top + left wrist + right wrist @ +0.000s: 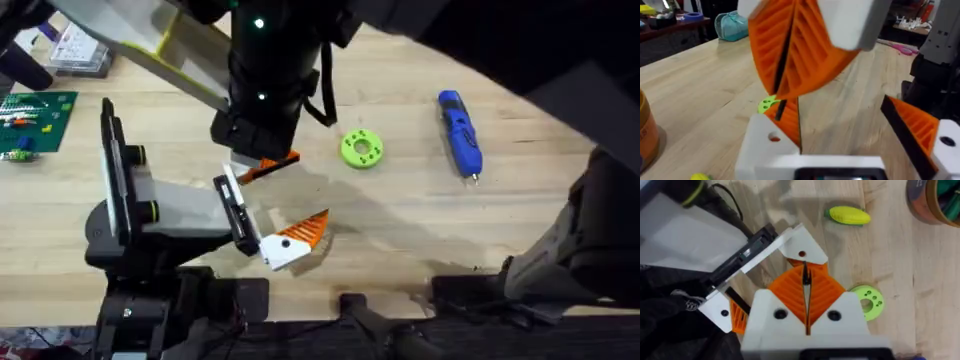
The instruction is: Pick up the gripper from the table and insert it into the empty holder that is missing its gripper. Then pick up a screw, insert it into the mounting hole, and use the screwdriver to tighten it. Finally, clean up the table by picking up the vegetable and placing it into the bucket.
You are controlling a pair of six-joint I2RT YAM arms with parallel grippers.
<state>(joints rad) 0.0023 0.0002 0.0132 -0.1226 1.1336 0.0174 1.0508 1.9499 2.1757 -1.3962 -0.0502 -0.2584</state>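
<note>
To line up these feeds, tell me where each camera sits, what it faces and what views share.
Overhead: above the wooden table, looking down at the pale grey left arm with its flat black plate and the blue pen-shaped screwdriver; a dark arm hangs over the middle.
Left wrist: low, looking across the table; the left gripper's white body at its edge.
Right wrist: looking down on the left arm; right gripper shut.
All share the green ring-shaped disc.

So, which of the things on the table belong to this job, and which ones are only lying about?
For the job: gripper, holder, screwdriver, vegetable, bucket.
Lying about: green ring-shaped disc, green circuit board, clear plastic box.
</note>
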